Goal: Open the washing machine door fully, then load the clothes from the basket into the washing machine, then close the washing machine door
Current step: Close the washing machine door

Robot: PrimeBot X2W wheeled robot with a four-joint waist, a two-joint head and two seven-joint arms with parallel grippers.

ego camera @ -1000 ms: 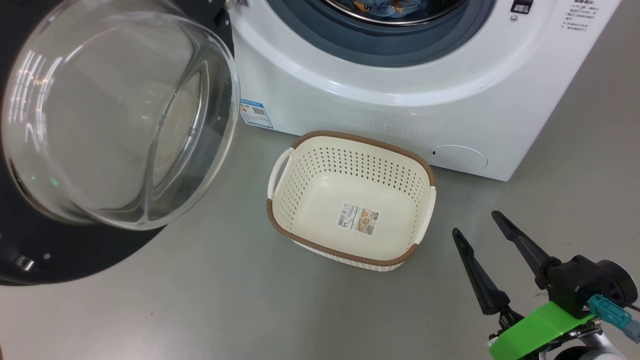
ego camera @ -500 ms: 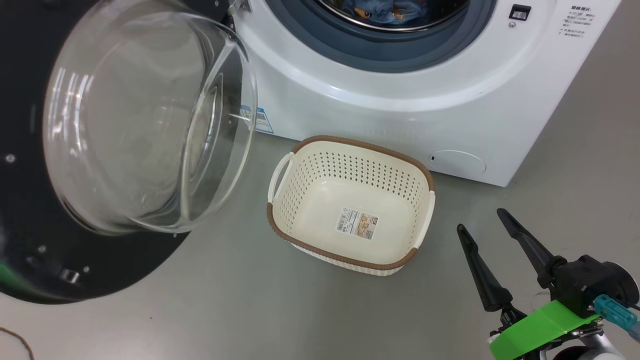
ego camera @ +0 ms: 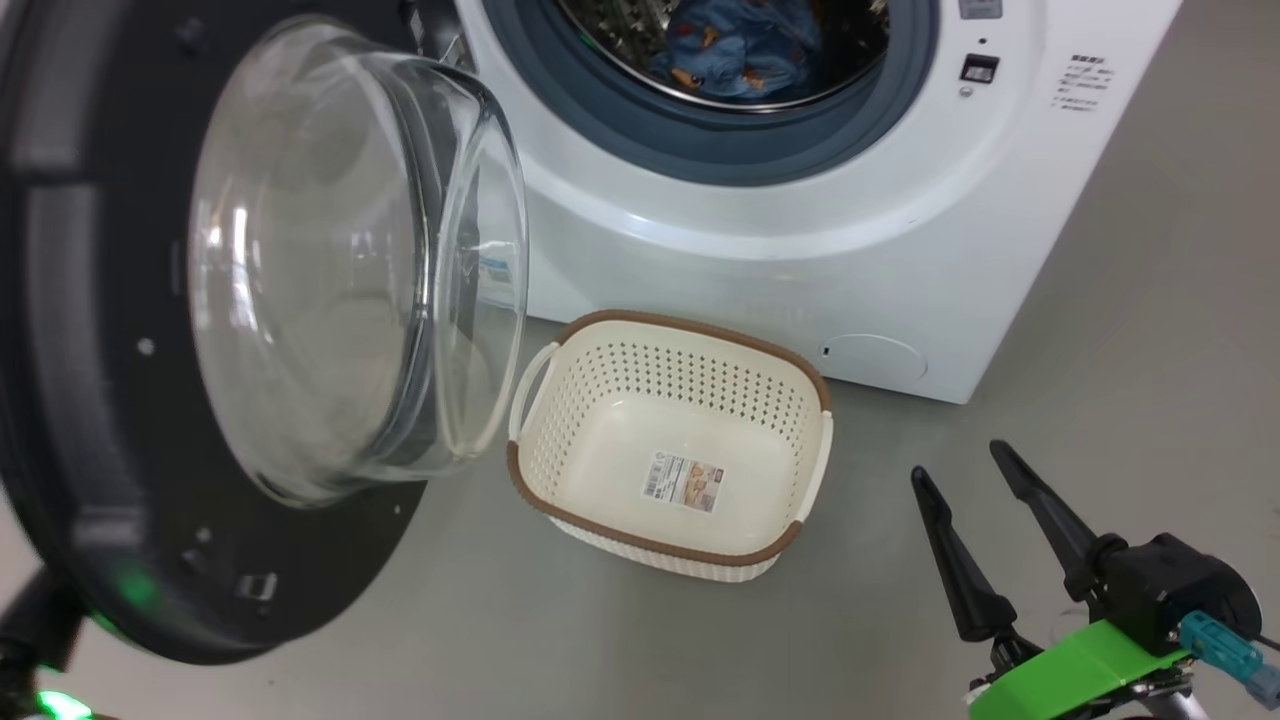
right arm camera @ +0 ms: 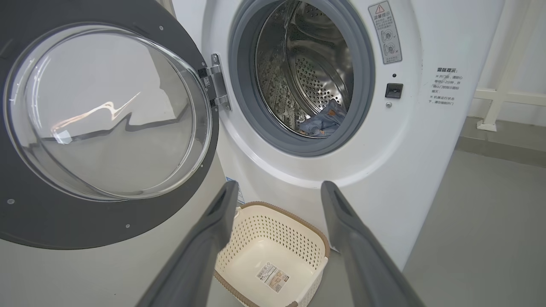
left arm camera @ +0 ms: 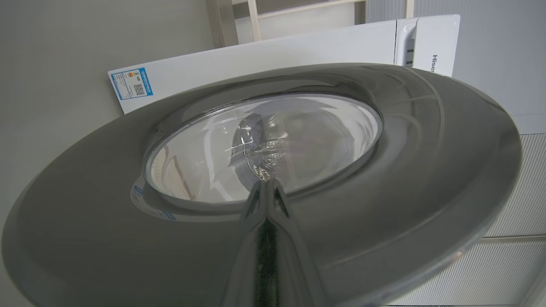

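Head view: washing machine door [ego camera: 300,300] stands open at left; clothes [ego camera: 745,50] inside washing machine [ego camera: 800,240] drum [ego camera: 610,35]; basket [ego camera: 560,400] on floor [ego camera: 500,630] before it; right gripper [ego camera: 955,458] spread | Left wrist view: left gripper [left arm camera: 266,187] pressed together, near door's glossy rim | Right wrist view: basket below open drum

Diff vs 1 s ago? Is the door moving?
The washing machine door swung toward the washing machine; its glass bowl now stands in front of the blue sticker. The shut left pincer has its tips against the door's outer face. The head camera tilted up, showing more drum. Unchanged: basket empty, clothes in the drum, right pincer open and empty.
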